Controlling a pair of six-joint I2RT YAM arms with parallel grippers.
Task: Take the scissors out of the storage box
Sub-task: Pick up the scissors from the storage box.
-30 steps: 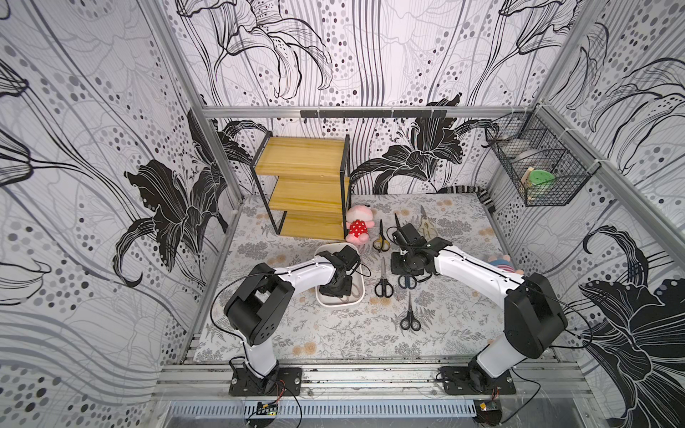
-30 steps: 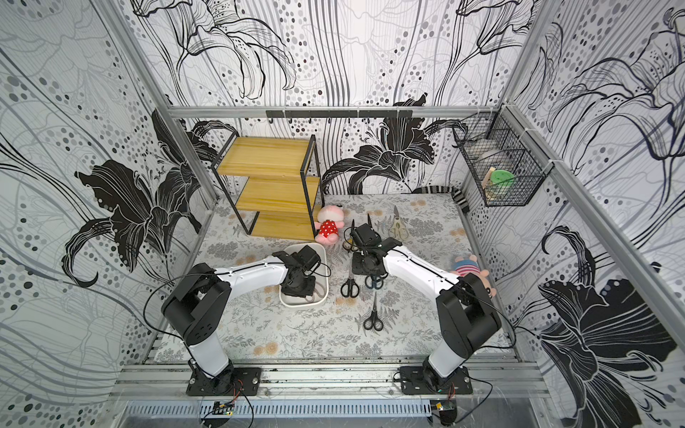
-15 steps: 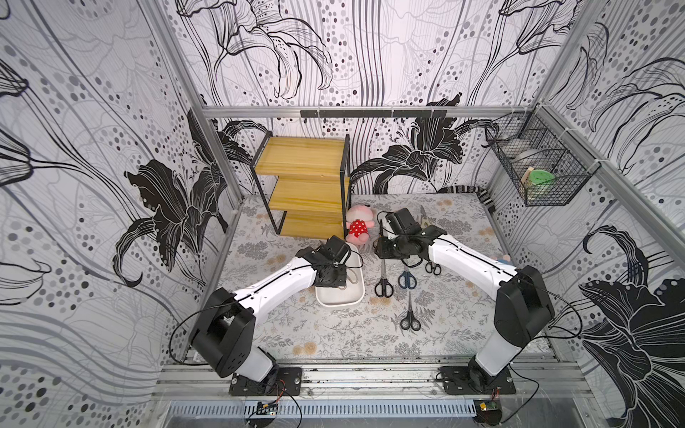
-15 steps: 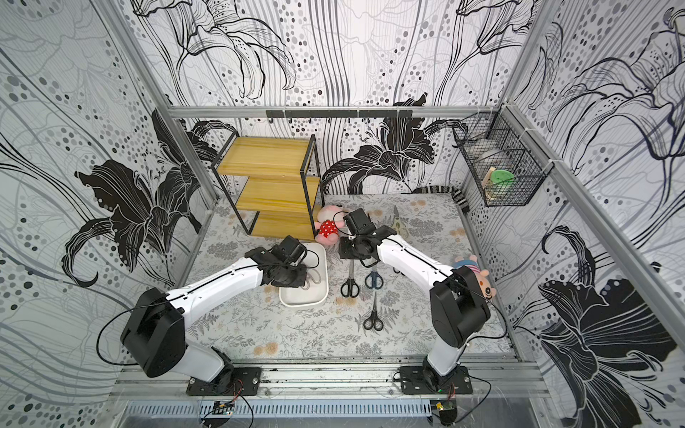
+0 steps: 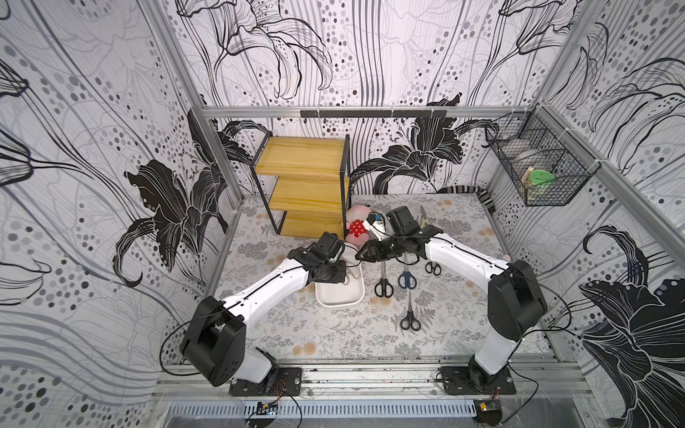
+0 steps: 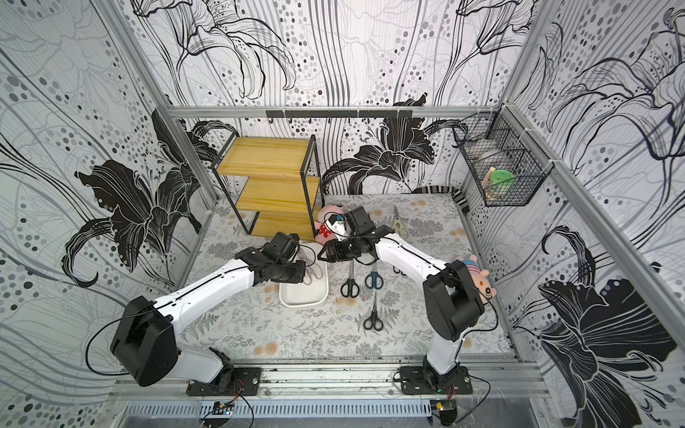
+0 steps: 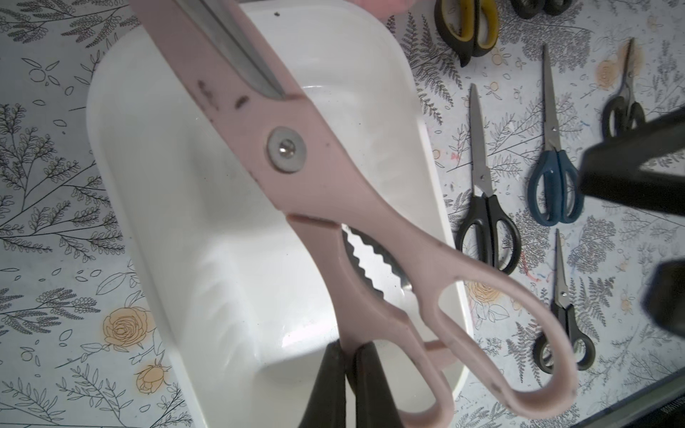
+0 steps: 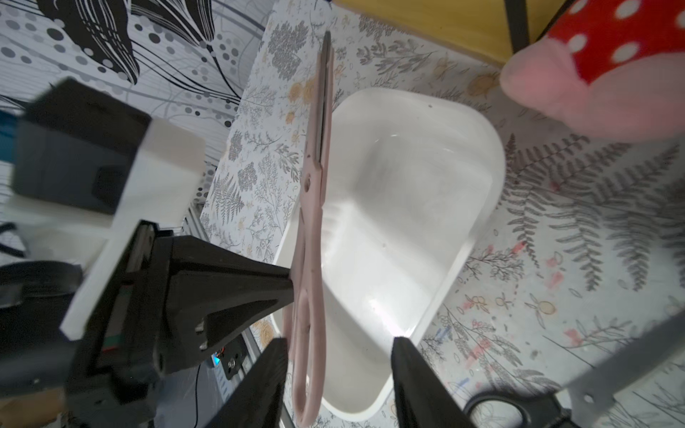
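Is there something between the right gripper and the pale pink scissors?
Nothing visible does. The left gripper holds the pink scissors above the white plastic storage box, their handle just before the open right gripper.

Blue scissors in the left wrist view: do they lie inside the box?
No: the blue scissors lie flat on the table, outside the box.

Lily-print wallpaper walls (image 5: 370,55); floral mat (image 5: 333,333) floor; 3-tier wooden shelf (image 5: 300,155) at back; wire basket (image 5: 537,174) wall-hung.
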